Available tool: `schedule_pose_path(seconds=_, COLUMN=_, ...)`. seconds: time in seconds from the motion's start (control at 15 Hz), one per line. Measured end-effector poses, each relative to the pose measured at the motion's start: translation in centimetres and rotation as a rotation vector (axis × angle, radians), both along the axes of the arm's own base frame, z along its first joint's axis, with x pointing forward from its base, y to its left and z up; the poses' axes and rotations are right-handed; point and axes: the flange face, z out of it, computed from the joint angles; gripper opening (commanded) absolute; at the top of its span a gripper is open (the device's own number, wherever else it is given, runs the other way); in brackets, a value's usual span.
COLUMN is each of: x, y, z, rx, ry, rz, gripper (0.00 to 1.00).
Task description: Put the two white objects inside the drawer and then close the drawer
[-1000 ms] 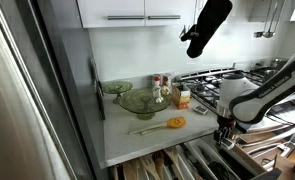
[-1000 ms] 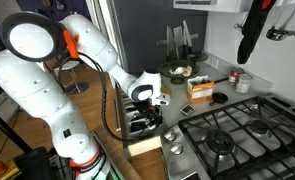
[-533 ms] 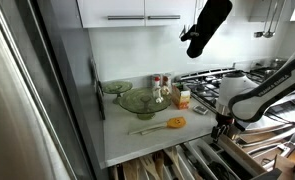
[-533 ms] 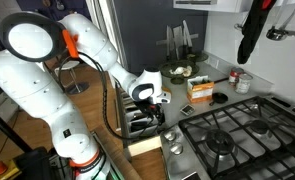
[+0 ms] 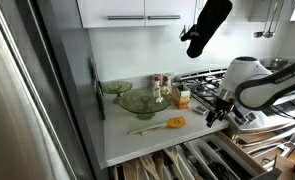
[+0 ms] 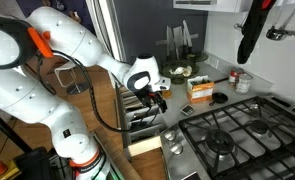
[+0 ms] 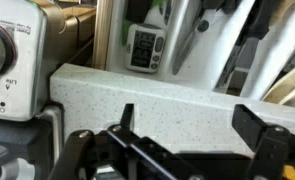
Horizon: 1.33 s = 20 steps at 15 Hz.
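Pincer [image 5: 218,113] has risen from the one open drawer [image 6: 145,147], its two fingers [image 7: 127,118] spread apart

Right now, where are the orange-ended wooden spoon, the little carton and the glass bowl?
Wooden spoon [image 5: 175,123], in an exterior view, orange end.
Carton [image 5: 183,98], in an exterior view, front face.
Glass bowl [image 5: 137,103], in an exterior view, near wall.
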Motion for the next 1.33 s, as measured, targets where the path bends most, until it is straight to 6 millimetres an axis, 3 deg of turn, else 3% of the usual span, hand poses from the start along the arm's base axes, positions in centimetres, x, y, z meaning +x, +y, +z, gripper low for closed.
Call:
schedule_pose_path(seconds=0.13, x=0.0, y=0.2, z=1.0, rx=0.001, ry=-0.026, rz=-0.02, gripper=1.0)
schedule_pose_path(seconds=0.4, x=-0.1, y=0.2, z=1.1, rx=0.001, ry=-0.027, rz=-0.024, gripper=1.0)
schedule_pose_path(seconds=0.6, x=0.9, y=-0.8, z=2.1, rx=0.006, ry=-0.087, rz=-0.075, gripper=1.0)
schedule_pose_path(seconds=1.0, x=5.1, y=-5.0, z=5.1, rx=-0.065, ry=-0.15, rz=-0.048, gripper=1.0)
schedule_pose_path(seconds=1.33, x=8.7, y=-7.6, z=3.5, rx=-0.087, ry=-0.112, rz=0.032, gripper=1.0)
